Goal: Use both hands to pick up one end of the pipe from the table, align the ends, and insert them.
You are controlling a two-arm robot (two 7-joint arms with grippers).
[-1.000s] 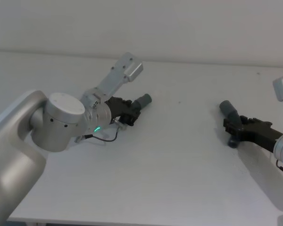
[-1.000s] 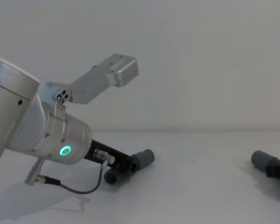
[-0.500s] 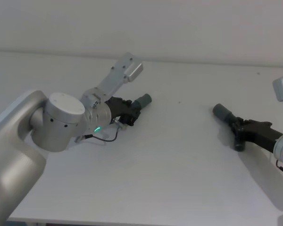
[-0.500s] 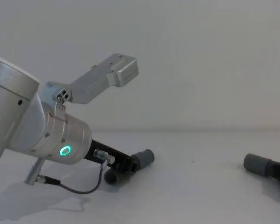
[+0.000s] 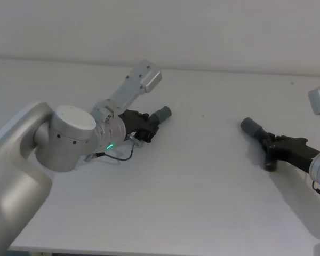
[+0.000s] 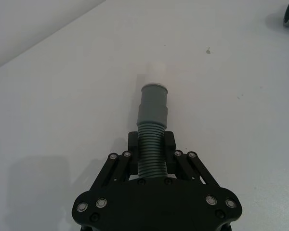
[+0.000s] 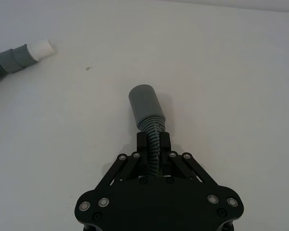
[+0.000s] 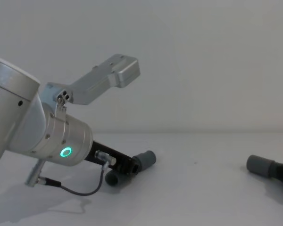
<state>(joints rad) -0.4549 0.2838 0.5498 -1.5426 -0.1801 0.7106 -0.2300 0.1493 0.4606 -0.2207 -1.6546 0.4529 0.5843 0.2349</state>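
The pipe is in two pieces on the white table [image 5: 202, 181]. My left gripper [image 5: 148, 127] is shut on the ribbed hose [image 6: 151, 156] of the narrower piece. Its grey cuff [image 6: 153, 102] with a white tip [image 6: 155, 74] points towards the table's middle, low over the surface. Far to the right, my right gripper [image 5: 268, 146] is shut on the ribbed hose [image 7: 153, 142] of the other piece. That piece's wider socket cuff [image 7: 144, 107] points back towards the left piece, slightly raised with a shadow under it. A wide stretch of table separates the two ends [image 8: 146, 159] [image 8: 260, 165].
The thick silver left arm [image 8: 42, 136] with its green ring light and a loose black cable [image 8: 80, 190] takes up the left side. A pale grey wall [image 5: 202, 26] stands behind the table. The table's front edge [image 5: 149, 252] lies close to me.
My right gripper stayed in place and shut on its socket piece, which turned it a little towards the left piece. The left gripper and its piece have not moved.
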